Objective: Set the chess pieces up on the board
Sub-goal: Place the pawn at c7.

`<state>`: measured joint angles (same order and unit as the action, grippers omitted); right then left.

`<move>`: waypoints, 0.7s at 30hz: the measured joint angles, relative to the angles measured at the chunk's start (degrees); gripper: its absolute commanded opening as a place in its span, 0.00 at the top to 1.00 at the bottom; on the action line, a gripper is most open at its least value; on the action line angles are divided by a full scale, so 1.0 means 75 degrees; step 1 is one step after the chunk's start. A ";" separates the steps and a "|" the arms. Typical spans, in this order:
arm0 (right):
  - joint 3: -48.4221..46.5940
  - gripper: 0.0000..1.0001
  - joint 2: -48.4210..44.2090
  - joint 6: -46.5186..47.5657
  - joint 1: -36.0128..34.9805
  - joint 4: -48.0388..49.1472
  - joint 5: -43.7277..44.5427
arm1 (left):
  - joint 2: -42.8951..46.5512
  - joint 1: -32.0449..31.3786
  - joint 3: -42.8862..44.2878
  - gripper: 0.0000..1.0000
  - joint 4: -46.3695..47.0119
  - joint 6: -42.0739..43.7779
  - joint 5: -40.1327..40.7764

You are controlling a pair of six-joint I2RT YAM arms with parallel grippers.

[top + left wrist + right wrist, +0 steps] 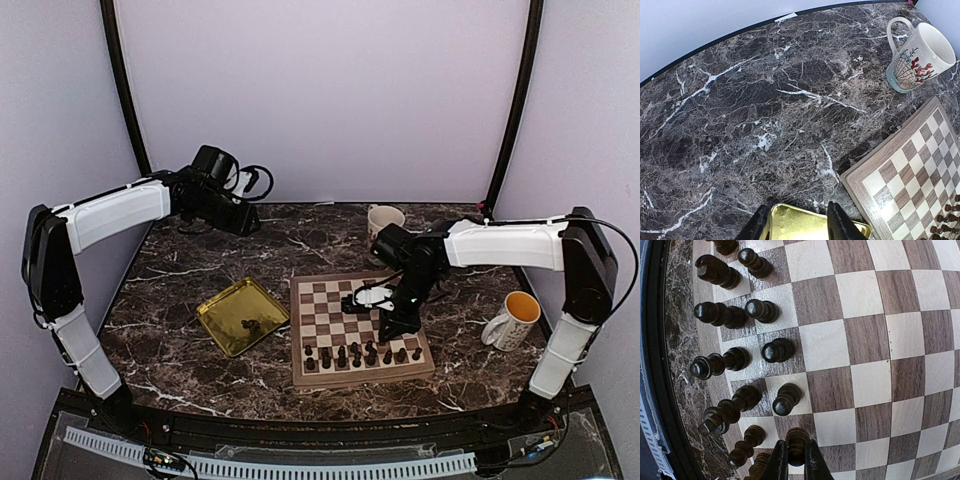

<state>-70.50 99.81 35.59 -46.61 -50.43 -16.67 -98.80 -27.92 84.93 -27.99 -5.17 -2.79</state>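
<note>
Pale walls are closing in a dark marble counter (170,300) w/ white veins. The board (325,297), brown & cream squares, is lying mid-counter, a bit to the right. The chess pieces (360,354) are standing in two rows along its near edge. A gold tray (225,308) is sitting just left of the board; can't tell if they are touching. A few loose pieces (250,325) are lying in the tray. The back mug (385,218) is standing behind the board. The right mug (513,320) is standing off to the board's right, well apart.

The R arm is reaching over the board. The right tool (796,462) is pointing down at the second row & pinching shut on the head of a pawn (797,436). The pawn is standing upright, in line w/ the other pawns. Can't tell if its foot is touching the square.

The L arm is hanging high over the back left of the counter. The left tool (799,212) is holding nothing, its fingers partly apart. It is looking down at the tray's far edge, w/ a board corner showing at the side.
</note>
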 measured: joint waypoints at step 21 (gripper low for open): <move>0.0149 0.91 0.0067 0.0052 -0.0154 0.0105 0.0114 | -0.0070 0.0000 0.0009 0.60 -0.0128 0.0000 -0.0125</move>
<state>-69.38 100.31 35.99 -47.77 -49.65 -15.81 -99.33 -27.92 84.99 -28.95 -5.17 -3.73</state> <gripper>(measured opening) 0.090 0.397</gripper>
